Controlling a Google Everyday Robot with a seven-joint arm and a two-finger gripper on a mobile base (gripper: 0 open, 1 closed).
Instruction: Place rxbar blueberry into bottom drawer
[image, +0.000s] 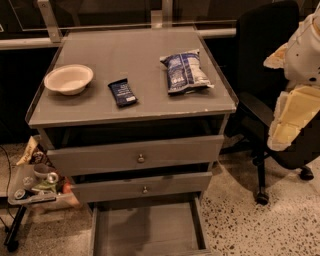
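Observation:
The rxbar blueberry (123, 92), a small flat dark navy wrapper, lies on the grey cabinet top (125, 50), left of centre. The bottom drawer (145, 230) is pulled out towards me, and its flat grey floor shows bare. My arm enters at the right edge. Its cream-coloured gripper (288, 120) hangs beside the cabinet's right side, well to the right of the bar and higher than the cabinet top. It holds nothing that I can see.
A pale bowl (68, 78) sits at the cabinet top's left. A puffy blue-and-white chip bag (185, 71) lies at its right. Two upper drawers with round knobs (141, 158) sit slightly ajar. A black office chair (265, 60) stands right, behind my arm. A cluttered small tray (32, 187) stands lower left.

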